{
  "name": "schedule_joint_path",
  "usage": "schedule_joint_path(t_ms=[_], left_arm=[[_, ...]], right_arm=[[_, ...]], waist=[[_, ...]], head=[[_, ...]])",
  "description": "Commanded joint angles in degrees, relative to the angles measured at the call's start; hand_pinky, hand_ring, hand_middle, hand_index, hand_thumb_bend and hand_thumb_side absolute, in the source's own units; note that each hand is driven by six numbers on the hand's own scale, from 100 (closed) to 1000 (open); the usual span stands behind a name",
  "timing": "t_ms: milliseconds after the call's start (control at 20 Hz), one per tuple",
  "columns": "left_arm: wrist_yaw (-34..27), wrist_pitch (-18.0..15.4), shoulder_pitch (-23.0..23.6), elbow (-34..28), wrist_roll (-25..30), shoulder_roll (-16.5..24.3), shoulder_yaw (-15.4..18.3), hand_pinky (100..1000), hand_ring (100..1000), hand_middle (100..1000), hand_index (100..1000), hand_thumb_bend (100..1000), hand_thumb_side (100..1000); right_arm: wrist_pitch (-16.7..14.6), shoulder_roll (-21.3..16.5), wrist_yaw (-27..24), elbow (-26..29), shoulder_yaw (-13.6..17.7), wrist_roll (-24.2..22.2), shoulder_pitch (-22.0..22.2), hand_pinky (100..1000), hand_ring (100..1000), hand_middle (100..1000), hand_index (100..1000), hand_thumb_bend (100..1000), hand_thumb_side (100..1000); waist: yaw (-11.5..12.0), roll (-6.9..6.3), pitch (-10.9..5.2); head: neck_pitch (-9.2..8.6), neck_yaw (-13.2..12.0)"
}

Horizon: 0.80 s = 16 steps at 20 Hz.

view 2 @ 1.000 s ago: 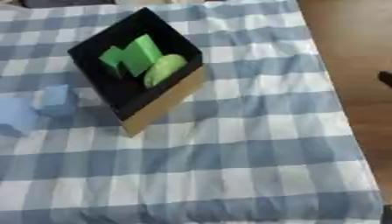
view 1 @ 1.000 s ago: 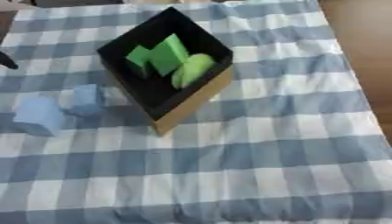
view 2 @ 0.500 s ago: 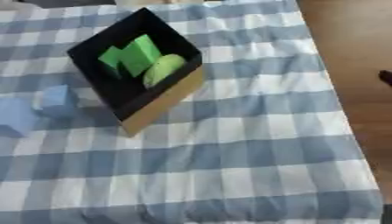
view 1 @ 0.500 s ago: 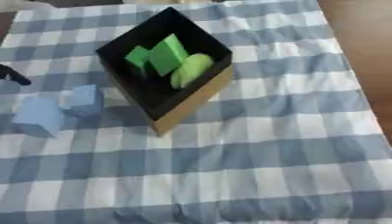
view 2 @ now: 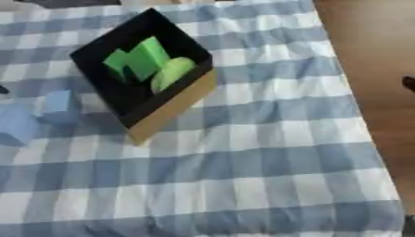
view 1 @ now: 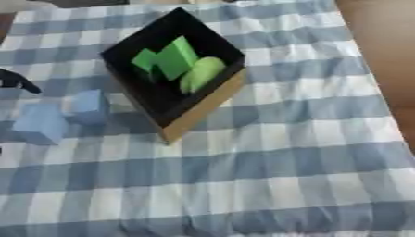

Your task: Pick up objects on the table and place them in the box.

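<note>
Left robot hand [view 1: 16, 81] barely in view at left edge, grip state unclear. Two blue blocks [view 1: 39, 123] [view 1: 89, 106] just below-right of it; box [view 1: 174, 74] beyond, holding green pieces [view 1: 166, 60].

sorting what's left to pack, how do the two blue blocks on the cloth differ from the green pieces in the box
Colour: the two light blue blocks are pale blue, while the bright green pieces are vivid green.
Place: the blue blocks sit out on the checked cloth left of the black-lined cardboard box; the green pieces lie inside it.
Shape: the blue blocks look boxy; one green piece is rounded.
Both sets look plain and single-coloured.
</note>
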State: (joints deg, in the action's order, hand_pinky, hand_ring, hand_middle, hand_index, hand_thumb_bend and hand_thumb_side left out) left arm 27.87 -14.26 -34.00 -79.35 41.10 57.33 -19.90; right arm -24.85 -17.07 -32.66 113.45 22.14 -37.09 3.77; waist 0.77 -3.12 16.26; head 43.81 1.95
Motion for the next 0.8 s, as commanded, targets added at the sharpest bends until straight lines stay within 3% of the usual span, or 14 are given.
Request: schedule_joint_path(t_ms=[50, 550, 650, 800], left_arm=[[0.3, 0.0, -1.7, 0.9, -0.6, 0.2, -0.4, 975, 962, 888, 963, 738, 168], [3.2, 0.9, -3.8, 4.0, -1.0, -2.9, -1.8, 963, 948, 863, 939, 688, 145], [3.3, 1.3, -4.0, 4.3, -1.4, -3.4, -2.0, 946, 931, 832, 916, 661, 142], [3.2, 2.0, -4.1, 4.5, -2.1, -3.7, -1.9, 890, 843, 705, 818, 612, 138]], right_arm=[[0.3, -0.4, 0.4, 1.1, 0.0, -0.1, -0.3, 946, 1000, 458, 959, 100, 548], [1.2, 0.4, 1.1, 1.1, 0.0, -0.4, -0.6, 949, 1000, 454, 960, 100, 550], [1.3, 0.6, 1.2, 1.1, 0.1, -0.5, -0.6, 949, 1000, 454, 961, 100, 550], [1.4, 0.7, 1.4, 1.1, 0.1, -0.5, -0.5, 949, 1000, 454, 961, 100, 550]], waist=[[-0.1, -0.46, -0.74], [-0.6, -0.47, -0.43], [-0.6, -0.44, -0.39], [-0.6, -0.43, -0.38]], head=[[0.31, -0.3], [0.3, -0.7], [0.24, -0.7], [0.22, -0.8]])
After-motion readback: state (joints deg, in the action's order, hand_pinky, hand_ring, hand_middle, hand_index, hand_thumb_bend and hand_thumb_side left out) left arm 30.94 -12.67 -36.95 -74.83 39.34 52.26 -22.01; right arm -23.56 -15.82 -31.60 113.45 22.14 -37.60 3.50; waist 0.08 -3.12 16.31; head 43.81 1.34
